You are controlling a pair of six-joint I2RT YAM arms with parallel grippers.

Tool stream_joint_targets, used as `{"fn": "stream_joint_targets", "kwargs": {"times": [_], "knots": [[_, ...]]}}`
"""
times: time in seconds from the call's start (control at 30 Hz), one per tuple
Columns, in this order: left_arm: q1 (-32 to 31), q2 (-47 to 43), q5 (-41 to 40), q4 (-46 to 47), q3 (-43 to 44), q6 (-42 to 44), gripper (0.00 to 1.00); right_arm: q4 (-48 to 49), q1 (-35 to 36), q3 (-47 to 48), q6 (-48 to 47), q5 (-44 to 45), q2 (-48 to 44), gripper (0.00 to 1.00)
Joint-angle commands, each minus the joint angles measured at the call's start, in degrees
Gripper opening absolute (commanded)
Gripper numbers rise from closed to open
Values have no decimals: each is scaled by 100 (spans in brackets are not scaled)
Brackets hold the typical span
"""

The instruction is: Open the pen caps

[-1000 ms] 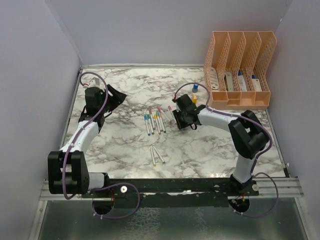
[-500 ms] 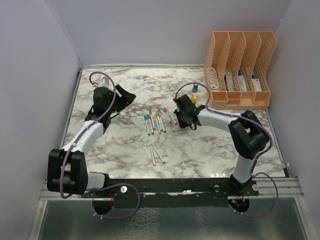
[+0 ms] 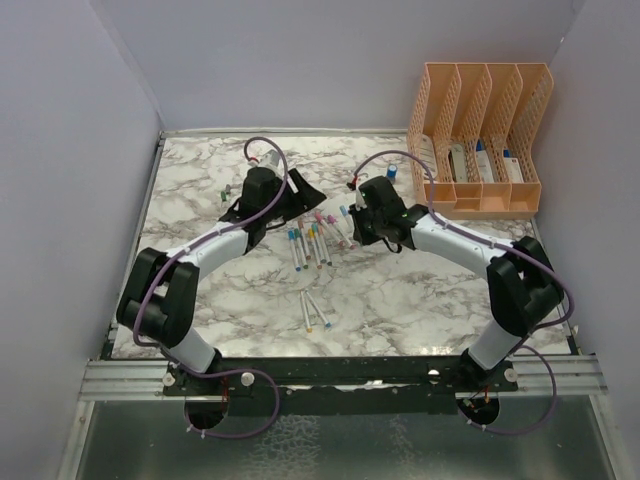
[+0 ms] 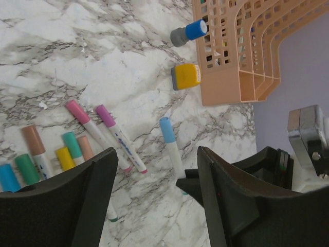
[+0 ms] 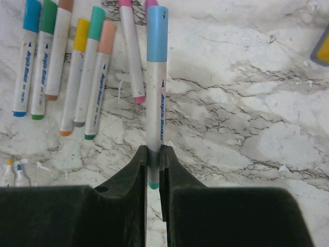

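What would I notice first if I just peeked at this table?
Probably the right claw, pinching a white pen with a light blue cap near the middle of the marble table. Beside it lies a bright row of capped pens, and a big peach file rack stands at the far right corner.

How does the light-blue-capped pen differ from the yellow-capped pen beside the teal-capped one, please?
The light-blue-capped pen is clamped near its tail between the fingers of the right gripper; the yellow-capped pen lies free on the table in the row. The light-blue-capped pen has a teal tail tip, the yellow-capped pen an orange one. Both have white printed barrels and their caps on.
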Motion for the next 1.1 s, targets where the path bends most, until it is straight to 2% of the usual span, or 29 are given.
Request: {"fn": "stream_joint_targets", "kwargs": {"times": [0.0,0.5,0.9,1.07], "knots": [[-137,318,116,349,412,-38,66,243,-10,-24,-54,-684,-246,1],[-489,924,259,403,669,-131,65,541,-5,-54,25,-1391,-564,1],[-587,1007,215,542,690,-212,45,636,22,-136,-19,-1545,-686,1],[-591,1003,148,548,705,-227,41,626,28,-186,-30,-1591,-734,1]]}}
